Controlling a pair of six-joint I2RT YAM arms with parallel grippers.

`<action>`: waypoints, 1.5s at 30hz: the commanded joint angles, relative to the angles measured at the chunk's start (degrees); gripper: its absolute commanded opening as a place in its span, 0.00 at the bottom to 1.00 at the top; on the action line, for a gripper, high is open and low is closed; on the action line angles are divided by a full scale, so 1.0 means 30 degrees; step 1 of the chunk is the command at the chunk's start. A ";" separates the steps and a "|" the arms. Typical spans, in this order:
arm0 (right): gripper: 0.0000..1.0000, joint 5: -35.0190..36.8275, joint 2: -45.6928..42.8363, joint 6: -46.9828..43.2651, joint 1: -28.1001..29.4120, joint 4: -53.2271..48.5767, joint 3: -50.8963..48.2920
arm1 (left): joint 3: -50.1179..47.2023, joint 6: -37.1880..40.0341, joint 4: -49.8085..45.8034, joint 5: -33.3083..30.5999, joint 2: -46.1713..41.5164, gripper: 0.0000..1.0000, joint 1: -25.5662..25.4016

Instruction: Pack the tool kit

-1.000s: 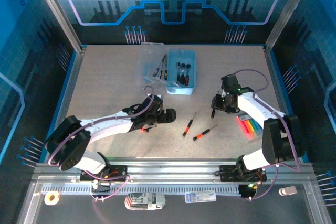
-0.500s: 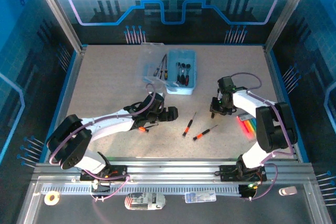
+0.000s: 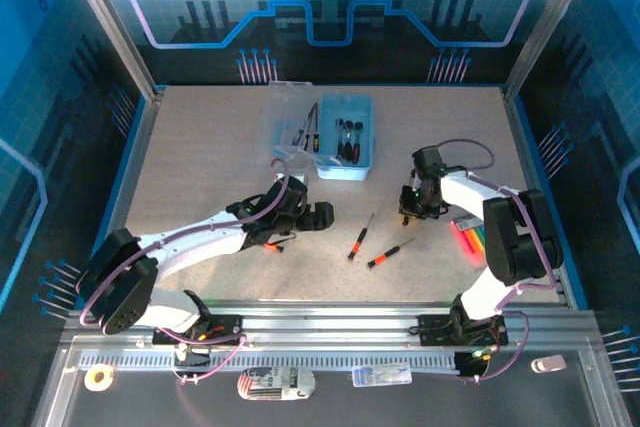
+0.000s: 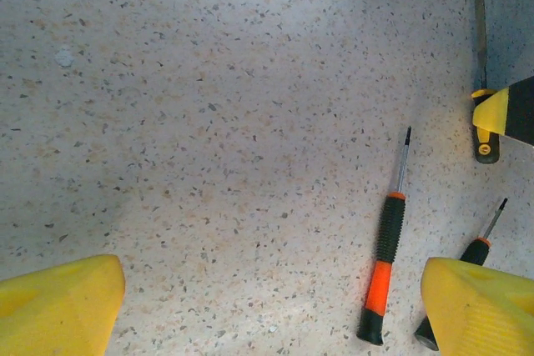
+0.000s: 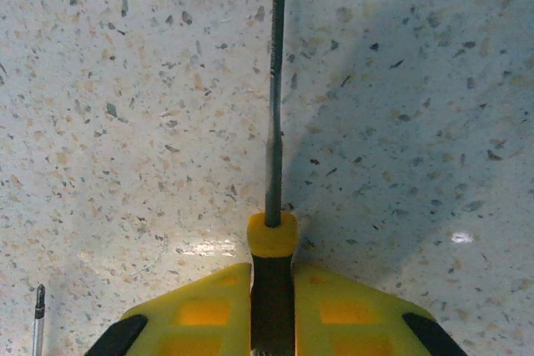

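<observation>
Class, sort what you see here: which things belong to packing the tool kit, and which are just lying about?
Job: pale-blue translucent plastic box with tools inside; three loose orange-and-black-handled screwdrivers; gripped yellow-collared black-handled file.
Lying about: bright multicoloured strips at the right edge; white tape roll on the front rail.

I have the left arm (image 3: 190, 239), white with black joints and a purple cable along it, stretched low from its base toward the middle of the table. The left gripper (image 3: 322, 215) is aimed down, and its two yellow pads (image 4: 58, 306) stand wide apart with nothing between them. The right arm (image 3: 480, 197) is folded sharply at the elbow, with the forearm reaching left and the wrist tipped down. The right gripper (image 5: 271, 293) has its yellow fingers clamped on the black handle of a slim yellow-collared file (image 5: 273, 235).
</observation>
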 commanded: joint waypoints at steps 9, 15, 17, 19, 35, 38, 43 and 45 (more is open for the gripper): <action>0.15 0.0073 -0.1979 -0.0361 0.1072 -0.1187 0.2206 | -0.1151 0.1236 -0.1760 -0.3455 -0.3489 0.98 0.0675; 0.15 0.0281 -0.1294 -0.0133 0.3156 -0.2020 0.5776 | -0.2705 -0.0067 -0.2405 -0.3787 -0.5858 0.99 0.3125; 0.15 -0.0207 -0.0589 0.0088 0.3817 -0.2011 0.7134 | -0.3141 -0.0455 -0.2809 -0.3864 -0.6751 0.99 0.3678; 0.15 -0.0440 0.0377 0.0210 0.4533 -0.1977 0.8636 | -0.3709 -0.0614 -0.2913 -0.3868 -0.7524 0.99 0.4021; 0.13 -0.1227 0.9530 0.0660 0.6042 -0.2494 1.9272 | -0.5772 -0.2445 -0.5942 -0.4055 -1.3033 0.99 0.4580; 0.13 -0.1494 1.0401 0.0795 0.5782 -0.2959 2.0022 | -0.5868 -0.2557 -0.6165 -0.3931 -1.3540 0.99 0.4575; 0.13 -0.1002 1.0694 0.1215 0.5482 -0.2479 1.9564 | -0.6293 -0.2749 -0.5607 -0.3942 -1.3626 0.99 0.4601; 0.13 -0.0975 1.0818 0.1265 0.5386 -0.2477 1.9551 | -0.6347 -0.2725 -0.5427 -0.3848 -1.3533 0.99 0.4592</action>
